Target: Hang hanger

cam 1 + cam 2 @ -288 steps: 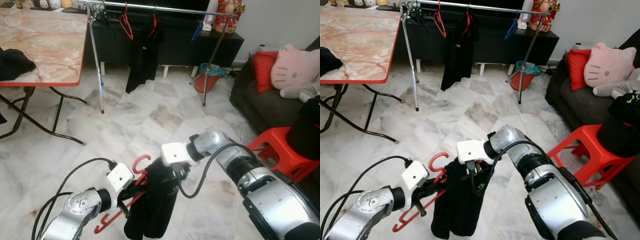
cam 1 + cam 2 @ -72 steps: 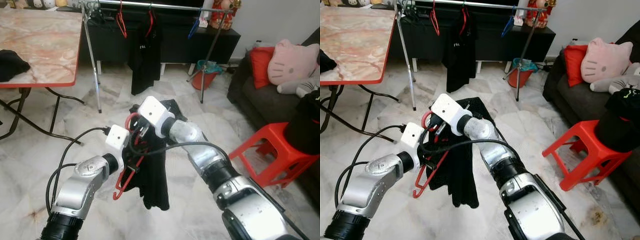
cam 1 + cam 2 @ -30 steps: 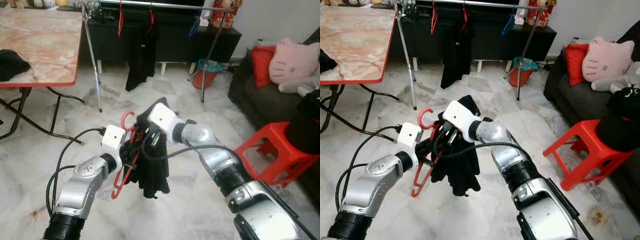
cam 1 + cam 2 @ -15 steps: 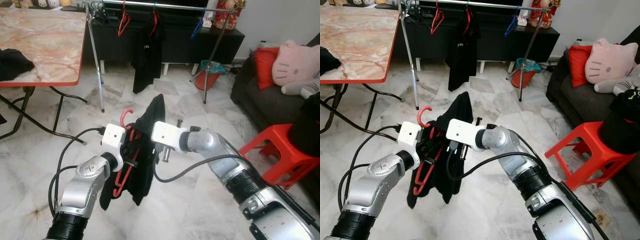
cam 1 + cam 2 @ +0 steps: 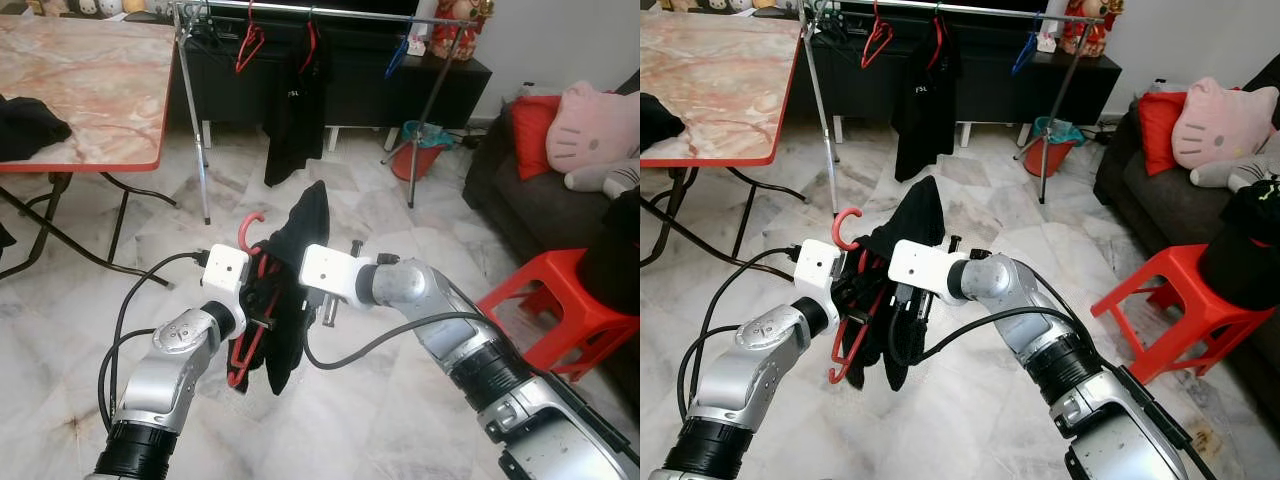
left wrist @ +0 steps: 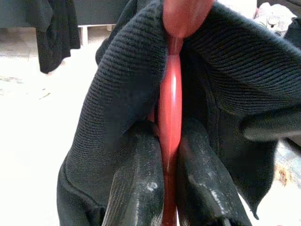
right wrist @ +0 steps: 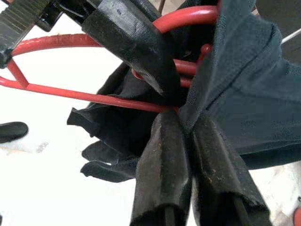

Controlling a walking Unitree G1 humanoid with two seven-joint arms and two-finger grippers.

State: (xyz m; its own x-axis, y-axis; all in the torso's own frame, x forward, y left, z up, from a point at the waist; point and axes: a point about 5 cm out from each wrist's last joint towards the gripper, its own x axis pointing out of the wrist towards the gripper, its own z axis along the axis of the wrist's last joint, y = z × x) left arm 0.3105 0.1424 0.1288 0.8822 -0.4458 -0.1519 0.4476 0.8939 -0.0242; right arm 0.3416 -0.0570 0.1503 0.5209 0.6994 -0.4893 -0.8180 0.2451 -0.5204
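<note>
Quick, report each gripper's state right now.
Left gripper: shut on the red hanger.
Right gripper: shut on the black garment draped over that hanger.

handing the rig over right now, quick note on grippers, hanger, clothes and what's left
Left gripper: shut on the red hanger, held over the floor.
Right gripper: shut on the black garment draped over that hanger.
Clothes rack stands further ahead, with other hangers and a black top on it.
Done: garment partly on hanger.
Left: get the garment fully on, carry it to the rack and hook it on the rail.
</note>
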